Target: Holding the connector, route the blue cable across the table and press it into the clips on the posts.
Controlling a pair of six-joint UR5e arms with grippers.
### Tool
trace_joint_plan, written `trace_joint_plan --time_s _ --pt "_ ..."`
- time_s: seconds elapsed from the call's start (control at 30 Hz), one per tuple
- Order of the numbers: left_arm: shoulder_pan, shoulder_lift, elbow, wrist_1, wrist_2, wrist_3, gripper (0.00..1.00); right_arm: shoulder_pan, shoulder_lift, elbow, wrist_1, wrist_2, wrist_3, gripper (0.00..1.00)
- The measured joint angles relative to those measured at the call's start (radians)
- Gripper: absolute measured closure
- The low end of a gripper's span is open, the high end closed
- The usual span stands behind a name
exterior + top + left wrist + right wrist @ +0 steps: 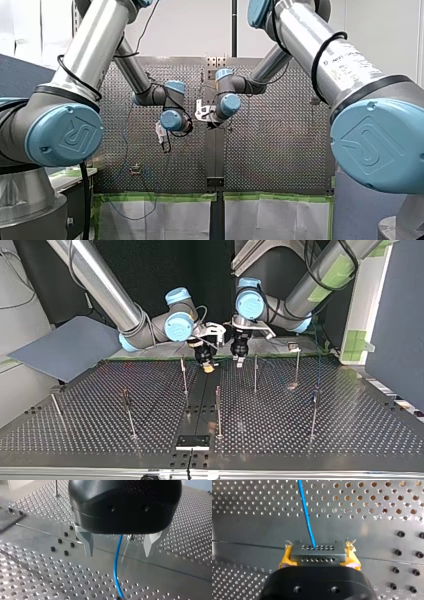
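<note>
In the right wrist view my right gripper [318, 556] is shut with its yellow pads [286, 555] on the grey connector [317, 551]. The blue cable [307, 512] leaves the connector's top row of holes and runs ahead over the perforated table [362, 502]. My left gripper [118, 554] stands open just above the table, its metal fingers [87, 542] on either side of the blue cable [115, 567] without touching it. In the top view my right gripper [206, 366] and my left gripper [239, 361] hang side by side at the far middle, close to two thin posts [184, 375].
Several thin posts with clips stand over the table, such as one [218, 410] near the middle and one [315, 410] toward the top view's right. A grey board [65, 350] leans at the top view's left. A black plate [192, 441] lies at the near edge.
</note>
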Motion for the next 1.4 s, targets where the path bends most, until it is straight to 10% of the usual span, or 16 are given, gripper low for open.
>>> trace_joint_plan --time_s 0.37,0.7,1.4 --pt "0.005 -0.037 0.025 -0.001 0.004 0.000 0.00 0.000 -0.001 0.000 0.001 -0.010 0.000 1.00" --pt "0.004 -0.037 0.025 -0.010 -0.005 0.011 0.93 0.005 -0.002 0.000 0.001 -0.011 -0.003 1.00" --pt "0.000 0.059 0.025 -0.094 -0.011 0.023 1.00 0.000 -0.089 0.000 0.031 -0.012 0.030 1.00"
